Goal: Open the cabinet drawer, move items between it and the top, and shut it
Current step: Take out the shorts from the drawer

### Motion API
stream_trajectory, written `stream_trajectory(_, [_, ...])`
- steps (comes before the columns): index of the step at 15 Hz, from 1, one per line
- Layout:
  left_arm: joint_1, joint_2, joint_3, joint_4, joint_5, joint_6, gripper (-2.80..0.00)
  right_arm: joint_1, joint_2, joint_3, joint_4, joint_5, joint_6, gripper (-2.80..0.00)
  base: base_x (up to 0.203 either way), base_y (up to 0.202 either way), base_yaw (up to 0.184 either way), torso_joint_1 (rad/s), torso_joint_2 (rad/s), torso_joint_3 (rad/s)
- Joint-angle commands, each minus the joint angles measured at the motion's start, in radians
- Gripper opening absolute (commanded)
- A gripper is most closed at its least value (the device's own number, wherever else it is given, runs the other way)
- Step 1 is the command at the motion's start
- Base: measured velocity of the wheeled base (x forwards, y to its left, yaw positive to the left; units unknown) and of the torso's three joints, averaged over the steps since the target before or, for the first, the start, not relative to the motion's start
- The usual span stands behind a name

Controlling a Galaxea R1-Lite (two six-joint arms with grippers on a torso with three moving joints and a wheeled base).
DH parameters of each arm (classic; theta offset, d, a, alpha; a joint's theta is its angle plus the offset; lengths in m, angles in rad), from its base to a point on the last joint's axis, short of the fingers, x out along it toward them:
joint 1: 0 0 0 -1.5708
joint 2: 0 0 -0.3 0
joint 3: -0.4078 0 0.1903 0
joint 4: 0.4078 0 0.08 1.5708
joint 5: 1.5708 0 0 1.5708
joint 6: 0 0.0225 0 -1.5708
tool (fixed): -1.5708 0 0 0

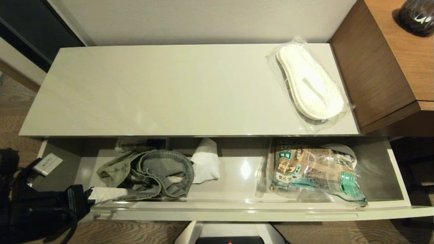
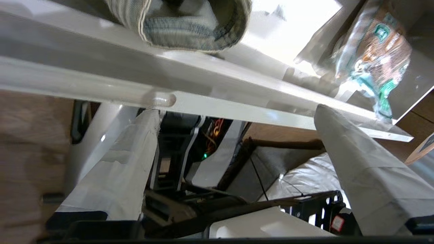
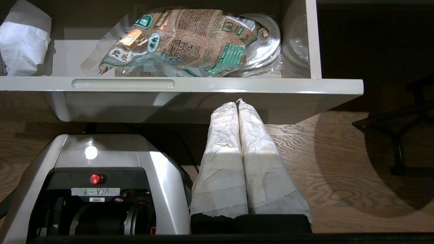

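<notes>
The cabinet drawer (image 1: pixel 237 213) stands pulled out below the glossy cream top (image 1: pixel 169 91). A clear-wrapped pair of white slippers (image 1: pixel 312 84) lies on the top's right end. A grey-green denim garment (image 1: pixel 159 173) is bunched in the drawer's left half, also seen close up (image 2: pixel 190 27). My left gripper (image 2: pixel 237 110) hangs open and empty at the drawer's front left, its jaws spread wide just outside the front rim (image 2: pixel 237 112); one wrapped finger (image 1: pixel 108 194) shows beside the garment. My right gripper (image 3: pixel 238 101) is shut on nothing, low in front of the drawer front (image 3: pixel 217 84).
A brown-and-green food packet (image 1: pixel 315 173) fills the drawer's right part, over a round clear-wrapped thing (image 1: pixel 342 150). Crumpled white paper (image 1: pixel 206 162) sits mid-drawer. A wood desk (image 1: pixel 383 67) with a dark vase (image 1: pixel 417 17) adjoins on the right. My base (image 3: pixel 101 169) stands below.
</notes>
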Motion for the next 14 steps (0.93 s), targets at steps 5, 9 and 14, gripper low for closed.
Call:
stream_trajectory(5, [0.000,0.023,-0.094,0.025,0.087,0.032,0.00,0.001,0.001,0.001,0.000,0.001,0.001,-2.80,0.000,0.000,0.000,0.000,0.00,0.000])
stream_trajectory(9, [0.000,0.218,-0.084,-0.149,0.159,0.036,0.00,0.000,0.001,-0.001,0.000,0.000,-0.002,-2.80,0.000,0.000,0.000,0.000,0.00,0.000])
stream_trajectory(14, [-0.005,0.462,-0.071,-0.360,0.167,0.052,0.00,0.000,0.001,-0.001,0.002,0.000,0.005,-2.80,0.000,0.000,0.000,0.000,0.00,0.000])
